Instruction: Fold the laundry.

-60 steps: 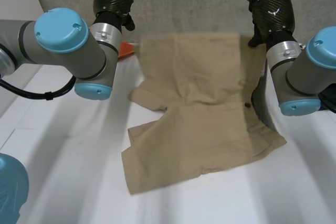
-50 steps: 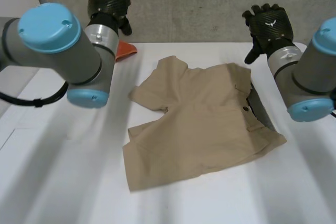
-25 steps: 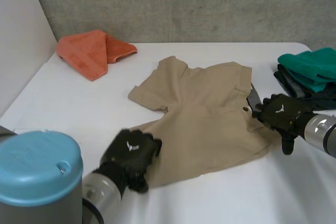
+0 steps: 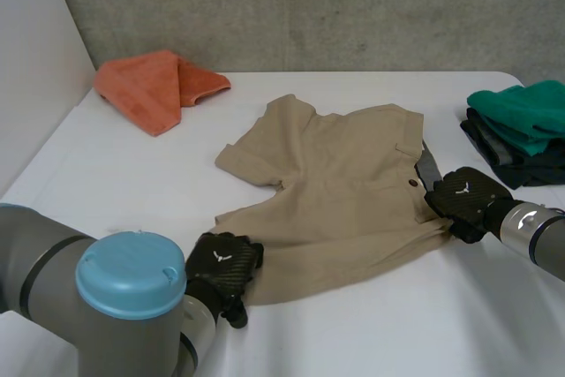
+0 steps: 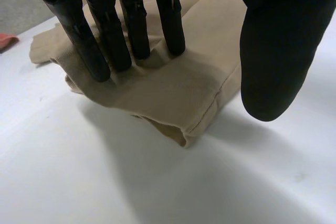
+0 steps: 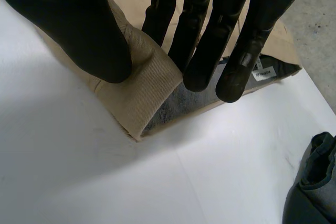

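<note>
I see the tan shorts (image 4: 344, 200) lying spread out in the middle of the counter (image 4: 132, 174). My left hand (image 4: 221, 269) rests straight fingers (image 5: 134, 30) on their near-left corner, thumb held apart. My right hand (image 4: 463, 200) pinches the waistband edge between thumb and fingers (image 6: 202, 51).

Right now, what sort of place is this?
Probably a robotics lab, not a home: a white table, a concrete wall, and the robot's left hand and right hand on tan shorts.
</note>
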Tool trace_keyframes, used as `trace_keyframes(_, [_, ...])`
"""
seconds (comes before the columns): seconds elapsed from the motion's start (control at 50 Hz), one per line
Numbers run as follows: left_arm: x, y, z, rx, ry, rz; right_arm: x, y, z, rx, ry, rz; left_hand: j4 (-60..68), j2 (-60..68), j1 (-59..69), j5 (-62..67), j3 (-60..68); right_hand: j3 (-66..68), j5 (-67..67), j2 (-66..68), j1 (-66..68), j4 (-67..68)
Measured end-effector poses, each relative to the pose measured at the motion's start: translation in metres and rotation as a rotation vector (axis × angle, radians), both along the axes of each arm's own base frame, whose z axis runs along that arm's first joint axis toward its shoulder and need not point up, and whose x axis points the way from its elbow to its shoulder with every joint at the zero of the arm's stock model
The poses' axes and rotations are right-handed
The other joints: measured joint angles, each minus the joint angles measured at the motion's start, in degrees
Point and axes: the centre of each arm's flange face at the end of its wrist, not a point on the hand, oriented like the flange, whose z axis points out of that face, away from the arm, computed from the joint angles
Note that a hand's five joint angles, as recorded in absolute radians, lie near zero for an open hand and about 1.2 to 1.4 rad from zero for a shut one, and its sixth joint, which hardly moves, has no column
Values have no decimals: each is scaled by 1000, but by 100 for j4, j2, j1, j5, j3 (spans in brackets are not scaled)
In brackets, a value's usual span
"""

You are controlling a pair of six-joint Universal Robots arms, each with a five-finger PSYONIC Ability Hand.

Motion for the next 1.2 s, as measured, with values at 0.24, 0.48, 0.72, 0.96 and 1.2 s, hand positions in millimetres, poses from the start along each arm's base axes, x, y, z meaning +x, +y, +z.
trace_keyframes(0.24, [-8,-10,-4,-61,12,-1,0,4,0,54,-53,-42,1953,1923,1949,1935,1920,0,50,0,0,0])
trace_keyframes(0.48, [-17,-22,-13,-168,-53,-53,-1,6,-1,64,-48,-56,2259,2228,2119,2269,2231,0,56,0,0,0])
trace_keyframes(0.72, [-8,-16,7,-186,-95,-70,-2,7,-2,71,-46,-59,537,521,505,545,562,0,57,0,0,0])
trace_keyframes(0.96, [2,-10,9,-141,-102,-58,-2,8,-3,72,-47,-57,356,336,306,323,402,0,78,0,0,0])
trace_keyframes(1.2, [4,-18,-5,-109,-128,-43,-2,8,-3,75,-47,-56,356,336,306,328,402,0,84,0,0,1])
